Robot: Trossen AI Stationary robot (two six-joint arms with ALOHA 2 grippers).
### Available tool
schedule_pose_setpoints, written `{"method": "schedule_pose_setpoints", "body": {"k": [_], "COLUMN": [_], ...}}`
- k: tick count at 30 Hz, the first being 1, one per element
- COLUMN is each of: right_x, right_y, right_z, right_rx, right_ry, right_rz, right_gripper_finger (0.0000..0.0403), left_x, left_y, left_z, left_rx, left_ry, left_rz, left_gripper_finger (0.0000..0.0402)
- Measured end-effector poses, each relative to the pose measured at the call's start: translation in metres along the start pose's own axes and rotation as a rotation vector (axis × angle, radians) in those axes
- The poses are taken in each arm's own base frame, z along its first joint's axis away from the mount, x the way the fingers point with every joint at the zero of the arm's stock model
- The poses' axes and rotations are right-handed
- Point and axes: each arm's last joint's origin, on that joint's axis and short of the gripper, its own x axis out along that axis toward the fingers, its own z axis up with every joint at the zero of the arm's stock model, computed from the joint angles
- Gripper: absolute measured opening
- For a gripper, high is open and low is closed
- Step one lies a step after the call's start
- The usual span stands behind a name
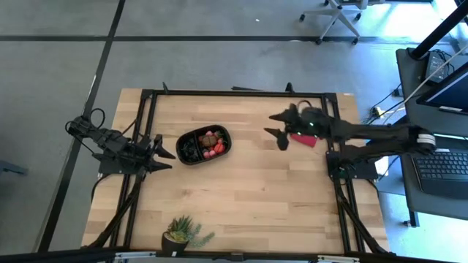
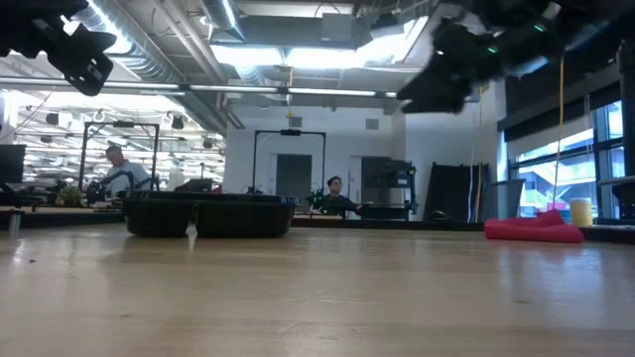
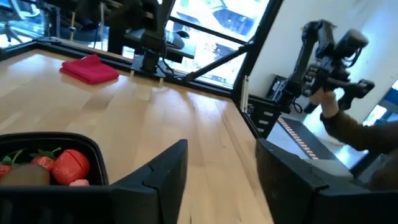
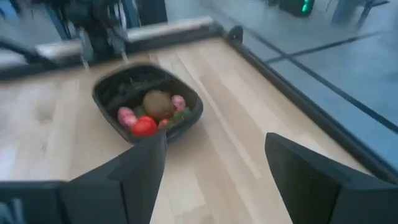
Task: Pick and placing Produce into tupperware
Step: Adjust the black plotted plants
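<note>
Fruit pieces (image 1: 213, 144) sit inside the black tray (image 1: 191, 152) in the middle of the high view, a bit left of center. The left gripper (image 1: 165, 155) is just left of the tray, with its fingers apart and nothing in them. The right gripper (image 1: 278, 128) is to the right of the tray, well apart from it, open and empty too. A red cloth (image 1: 303, 139) lies under that arm. A green plant (image 1: 183, 234) stands at the bottom.

Low view: the tray (image 2: 208, 215) rests on the table (image 2: 317, 297) at the left, and the red cloth (image 2: 533, 230) lies at the right.

Left wrist view: two dark fingers (image 3: 155, 177) stand wide at the bottom. The tray (image 3: 93, 155) with fruit (image 3: 69, 167) is at the lower left. A person's hand (image 3: 329, 102) shows at the right.

Right wrist view: the fingers (image 4: 134, 174) stand wide and hold nothing. The tray (image 4: 112, 93) sits at the upper left with a brown round piece (image 4: 158, 103) and red pieces (image 4: 143, 126).
</note>
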Motion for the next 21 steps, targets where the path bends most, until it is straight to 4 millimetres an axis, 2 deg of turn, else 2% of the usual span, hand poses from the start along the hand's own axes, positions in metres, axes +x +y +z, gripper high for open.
{"method": "schedule_pose_setpoints", "body": {"k": [6,11,17,21], "right_x": [-0.02,-0.032,-0.043,-0.05], "right_y": [-0.005,-0.006,-0.006,-0.007], "right_z": [-0.05,-0.077,-0.092,-0.096], "right_rx": [0.067,0.083,0.077,0.066], "right_ry": [-0.097,-0.113,-0.154,-0.189], "right_rz": [0.012,0.07,0.119,0.122], "right_gripper_finger": [0.0275,0.0275,0.0275,0.0275], "left_x": [0.0,0.0,0.0,-0.001], "left_y": [-0.002,-0.003,-0.005,-0.009], "left_z": [-0.001,0.0,0.004,0.009], "left_rx": [-0.048,-0.024,0.049,0.08], "left_ry": [0.026,0.023,-0.016,-0.059], "left_rz": [-0.065,-0.099,-0.119,-0.214], "left_gripper_finger": [0.0179,0.0179,0.0179,0.0179]}}
